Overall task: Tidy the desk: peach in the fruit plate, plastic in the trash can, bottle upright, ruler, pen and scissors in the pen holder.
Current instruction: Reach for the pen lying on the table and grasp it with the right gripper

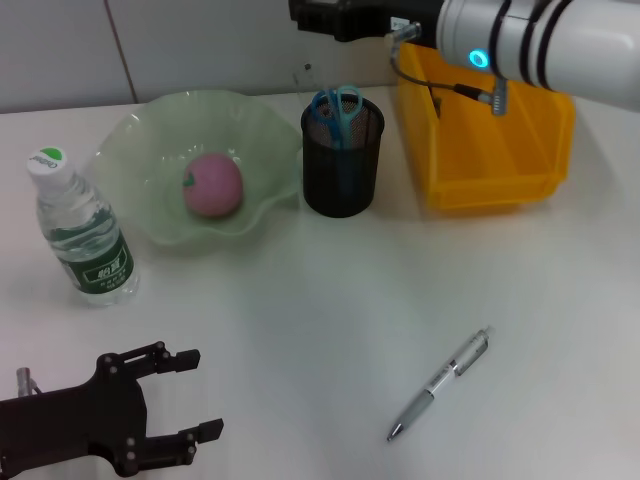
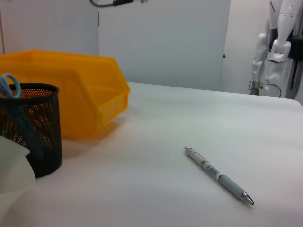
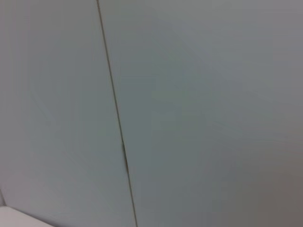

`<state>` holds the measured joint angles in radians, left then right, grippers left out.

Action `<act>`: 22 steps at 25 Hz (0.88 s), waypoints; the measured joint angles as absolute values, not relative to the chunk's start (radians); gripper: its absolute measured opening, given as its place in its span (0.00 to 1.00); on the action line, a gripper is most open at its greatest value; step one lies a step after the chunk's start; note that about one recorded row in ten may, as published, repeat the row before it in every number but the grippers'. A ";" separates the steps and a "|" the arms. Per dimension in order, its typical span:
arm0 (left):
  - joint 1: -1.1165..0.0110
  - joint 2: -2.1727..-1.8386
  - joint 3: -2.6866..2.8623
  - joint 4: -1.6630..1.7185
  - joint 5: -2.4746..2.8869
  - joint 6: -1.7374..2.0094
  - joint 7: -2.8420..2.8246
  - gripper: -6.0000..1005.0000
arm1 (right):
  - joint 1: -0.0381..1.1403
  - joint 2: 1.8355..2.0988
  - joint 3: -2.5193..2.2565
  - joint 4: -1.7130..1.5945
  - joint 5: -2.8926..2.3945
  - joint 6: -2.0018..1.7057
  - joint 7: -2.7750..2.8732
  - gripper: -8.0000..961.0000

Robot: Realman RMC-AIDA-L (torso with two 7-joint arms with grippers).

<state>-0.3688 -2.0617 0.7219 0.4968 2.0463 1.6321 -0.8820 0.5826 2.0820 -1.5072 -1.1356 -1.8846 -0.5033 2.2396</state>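
A pink peach [image 1: 213,185] lies in the green fruit plate [image 1: 140,140]. To its left the bottle [image 1: 85,235] stands upright. The black mesh pen holder [image 1: 343,170] [image 2: 33,130] has blue scissors [image 1: 337,105] [image 2: 9,85] in it. A silver pen [image 1: 440,383] [image 2: 218,175] lies flat on the table at front right. The yellow trash can [image 1: 490,140] [image 2: 80,90] stands behind it. My left gripper [image 1: 200,393] is open low at the front left, holding nothing. My right gripper [image 1: 325,15] is raised at the back above the pen holder. No ruler or plastic shows.
The white table [image 1: 320,320] stretches between the left gripper and the pen. A grey wall panel [image 3: 189,113] fills the right wrist view. Another robot [image 2: 277,47] stands beyond the table's far edge.
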 joint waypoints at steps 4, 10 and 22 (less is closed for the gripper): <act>-0.368 -2.062 0.721 0.496 2.046 1.632 -0.883 0.79 | 0.554 2.082 -1.492 -1.200 -1.883 -0.579 2.229 0.80; -0.368 -2.062 0.721 0.496 2.046 1.633 -0.890 0.79 | 0.582 2.077 -1.372 -1.217 -1.881 -0.876 2.173 0.80; -0.372 -2.063 0.721 0.497 2.046 1.628 -0.902 0.79 | 0.696 1.990 -1.185 -1.161 -2.023 -1.513 2.101 0.80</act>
